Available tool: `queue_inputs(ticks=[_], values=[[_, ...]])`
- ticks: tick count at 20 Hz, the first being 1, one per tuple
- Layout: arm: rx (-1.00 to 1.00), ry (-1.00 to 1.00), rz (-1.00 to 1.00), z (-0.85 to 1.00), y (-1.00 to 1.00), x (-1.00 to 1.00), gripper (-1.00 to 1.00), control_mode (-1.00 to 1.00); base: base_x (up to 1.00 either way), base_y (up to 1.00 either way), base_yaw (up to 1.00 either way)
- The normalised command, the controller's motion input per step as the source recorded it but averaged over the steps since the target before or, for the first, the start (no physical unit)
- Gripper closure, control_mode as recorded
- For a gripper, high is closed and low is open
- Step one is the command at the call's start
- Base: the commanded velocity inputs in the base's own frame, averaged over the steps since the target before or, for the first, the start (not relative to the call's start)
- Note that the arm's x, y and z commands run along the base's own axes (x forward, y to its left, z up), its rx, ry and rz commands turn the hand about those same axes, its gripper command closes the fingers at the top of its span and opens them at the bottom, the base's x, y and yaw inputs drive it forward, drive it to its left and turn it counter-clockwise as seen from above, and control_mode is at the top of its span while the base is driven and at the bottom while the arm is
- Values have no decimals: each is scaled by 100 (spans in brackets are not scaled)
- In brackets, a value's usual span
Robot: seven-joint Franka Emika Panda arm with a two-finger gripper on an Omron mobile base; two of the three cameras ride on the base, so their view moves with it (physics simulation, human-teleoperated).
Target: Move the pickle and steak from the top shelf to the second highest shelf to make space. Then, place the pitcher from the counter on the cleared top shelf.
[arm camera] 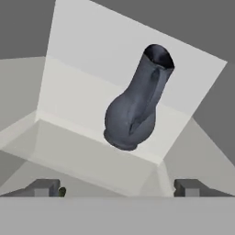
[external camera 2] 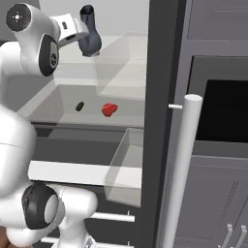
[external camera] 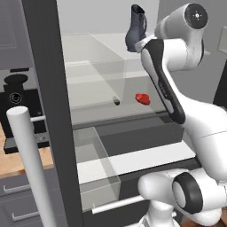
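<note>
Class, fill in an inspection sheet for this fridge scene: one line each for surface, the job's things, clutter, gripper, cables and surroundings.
Surface: top shelf, a pale translucent panel, carries the pitcher; the shelf below it carries the food.
Job's things: pitcher stands on the top shelf, tilted in the hand view; pickle and steak lie apart on the lower shelf.
Clutter: nothing seen.
Gripper: gripper open, fingers spread, drawn back from the pitcher and not touching it.
Cables: nothing seen.
Surroundings: black coffee machine on the counter left of the fridge; dark oven to the right.
</note>
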Motion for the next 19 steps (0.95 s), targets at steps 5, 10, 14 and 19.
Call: queue_inputs(ticks=[5,10,14,19], values=[[18,-3,0,-77,0,-100,-100,-100,0,0,0],[12,0,0,-79,0,-99,-100,-100,0,0,0],[10,4,1,-78,-7,-60,-100,-100,0,0,0],[1,0,0,0,-10,0,-100,-100,0,0,0]])
